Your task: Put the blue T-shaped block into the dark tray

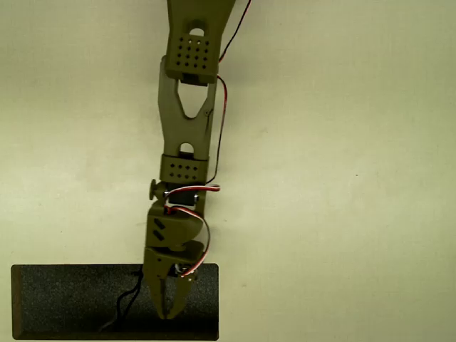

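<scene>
Olive-green robot arm (187, 128) reaching down the overhead view from the top edge, over a plain pale table (342, 142). Nearest the bottom edge lies one dark tray (64, 299), long, black and speckled, with a bevelled rim. The arm's gripper (168, 308) hangs above the tray's right half, fingertips pointing at the bottom edge. Its fingers taper to a close point, with barely a gap between them, so the claw looks narrow or closed. Whether anything sits between the fingers cannot be told from above. No blue is seen on the tray or the table, so the blue T-shaped block cannot be placed; it may be hidden under the gripper. Red, white and black wires (198, 214) loop along the wrist, and a thin dark wire (130, 299) trails over the tray.

Judging by position, the step in hand is the release over the tray. To do it well, the gripper should sit low and well inside the rim, open slowly, then lift straight up.

Count: one arm, one gripper, one tray.
</scene>
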`<move>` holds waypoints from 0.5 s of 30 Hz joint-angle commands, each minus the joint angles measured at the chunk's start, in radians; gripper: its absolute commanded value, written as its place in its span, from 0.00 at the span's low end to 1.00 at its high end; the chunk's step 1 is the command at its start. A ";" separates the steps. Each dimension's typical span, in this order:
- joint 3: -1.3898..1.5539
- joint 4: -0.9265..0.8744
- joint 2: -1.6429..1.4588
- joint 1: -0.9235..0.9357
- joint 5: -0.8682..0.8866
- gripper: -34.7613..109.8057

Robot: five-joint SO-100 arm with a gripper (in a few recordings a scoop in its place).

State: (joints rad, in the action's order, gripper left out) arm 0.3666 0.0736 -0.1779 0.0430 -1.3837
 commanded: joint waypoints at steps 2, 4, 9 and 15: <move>-0.097 0.118 0.046 -0.025 -0.066 0.24; -0.114 0.173 0.098 -0.038 -0.100 0.24; -0.118 0.330 0.204 -0.049 -0.117 0.24; -0.123 0.334 0.247 -0.043 -0.140 0.24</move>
State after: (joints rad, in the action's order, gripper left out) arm 0.2730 0.3866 0.0583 -0.0077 -1.5033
